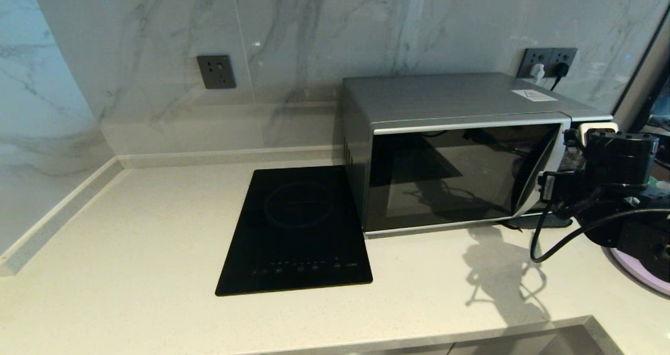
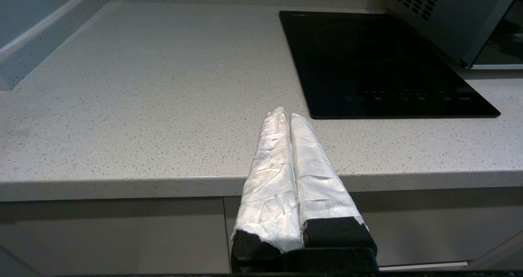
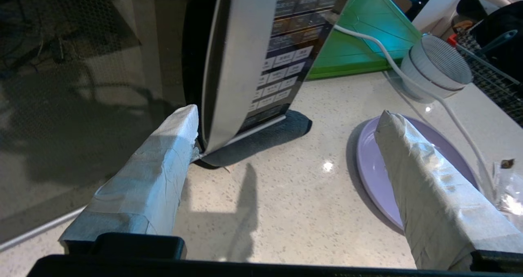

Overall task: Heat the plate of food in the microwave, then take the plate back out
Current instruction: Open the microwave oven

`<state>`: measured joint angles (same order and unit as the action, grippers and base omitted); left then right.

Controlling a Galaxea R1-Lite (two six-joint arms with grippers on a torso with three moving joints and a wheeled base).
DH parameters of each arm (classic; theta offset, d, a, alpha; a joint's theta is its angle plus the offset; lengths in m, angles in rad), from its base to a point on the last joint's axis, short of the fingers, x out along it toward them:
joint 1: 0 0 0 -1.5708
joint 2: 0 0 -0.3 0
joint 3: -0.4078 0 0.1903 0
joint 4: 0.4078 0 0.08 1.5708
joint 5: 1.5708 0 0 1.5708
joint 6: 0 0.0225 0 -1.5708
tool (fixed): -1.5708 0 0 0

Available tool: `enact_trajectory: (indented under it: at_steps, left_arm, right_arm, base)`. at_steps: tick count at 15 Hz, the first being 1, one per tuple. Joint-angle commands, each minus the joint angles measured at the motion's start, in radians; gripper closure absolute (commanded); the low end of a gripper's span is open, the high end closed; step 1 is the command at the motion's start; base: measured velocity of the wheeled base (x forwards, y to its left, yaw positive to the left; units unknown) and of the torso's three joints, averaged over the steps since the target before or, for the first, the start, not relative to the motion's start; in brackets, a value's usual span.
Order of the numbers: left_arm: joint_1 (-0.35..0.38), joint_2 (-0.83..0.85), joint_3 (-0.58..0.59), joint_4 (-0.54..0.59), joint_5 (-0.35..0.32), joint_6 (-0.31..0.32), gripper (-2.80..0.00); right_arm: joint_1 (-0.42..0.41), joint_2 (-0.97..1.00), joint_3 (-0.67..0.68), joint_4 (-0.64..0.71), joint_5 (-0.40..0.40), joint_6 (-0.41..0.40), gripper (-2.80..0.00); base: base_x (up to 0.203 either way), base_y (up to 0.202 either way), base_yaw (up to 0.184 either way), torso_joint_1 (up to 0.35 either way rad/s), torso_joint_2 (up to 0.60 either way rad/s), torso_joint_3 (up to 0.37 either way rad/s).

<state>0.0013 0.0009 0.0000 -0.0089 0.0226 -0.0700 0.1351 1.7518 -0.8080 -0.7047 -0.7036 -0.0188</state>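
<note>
The silver-grey microwave (image 1: 460,151) stands on the counter with its dark glass door closed. My right gripper (image 3: 286,117) is open at the door's right side, low by the curved silver handle (image 3: 235,64). One taped finger (image 3: 163,166) lies against the glass side of the handle's lower end. The other finger (image 3: 425,179) hangs over the lilac plate (image 3: 374,162), which rests on the counter right of the microwave; its rim (image 1: 641,276) peeks out under my right arm (image 1: 612,156). No food shows on the plate's visible part. My left gripper (image 2: 286,113) is shut and empty, parked before the counter's front edge.
A flat black induction hob (image 1: 298,229) lies left of the microwave. Beside the button panel (image 3: 286,60) lean a green tray (image 3: 367,36) and white round baskets (image 3: 439,66), with a loose white cable in front. Wall sockets (image 1: 547,62) sit behind the microwave.
</note>
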Motion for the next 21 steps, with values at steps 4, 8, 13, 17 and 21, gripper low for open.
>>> enact_trajectory:
  at_steps: [4, 8, 13, 17, 21]
  left_arm:
    - [0.0, 0.001, 0.0, 0.0, 0.0, -0.001, 0.0]
    - [0.0, 0.001, 0.0, 0.0, 0.0, -0.001, 0.0]
    - [0.0, 0.001, 0.0, 0.0, 0.0, -0.001, 0.0]
    - [0.0, 0.001, 0.0, 0.0, 0.0, -0.001, 0.0]
    - [0.0, 0.001, 0.0, 0.0, 0.0, -0.001, 0.0]
  right_arm:
    - [-0.035, 0.124, -0.087, -0.004, -0.002, 0.01, -2.8]
    - [-0.05, 0.173, -0.115, -0.004, -0.002, 0.02, -2.8]
    - [-0.082, 0.223, -0.173, -0.004, -0.001, 0.02, -2.8]
    - [-0.111, 0.264, -0.201, -0.004, -0.001, 0.02, -2.8]
    - [-0.112, 0.273, -0.203, -0.006, -0.002, 0.029, -2.8]
  base:
    - [0.0, 0.0, 0.0, 0.0, 0.0, 0.0]
    - [0.0, 0.0, 0.0, 0.0, 0.0, 0.0]
    - [0.0, 0.0, 0.0, 0.0, 0.0, 0.0]
    - [0.0, 0.0, 0.0, 0.0, 0.0, 0.0]
    - [0.0, 0.0, 0.0, 0.0, 0.0, 0.0]
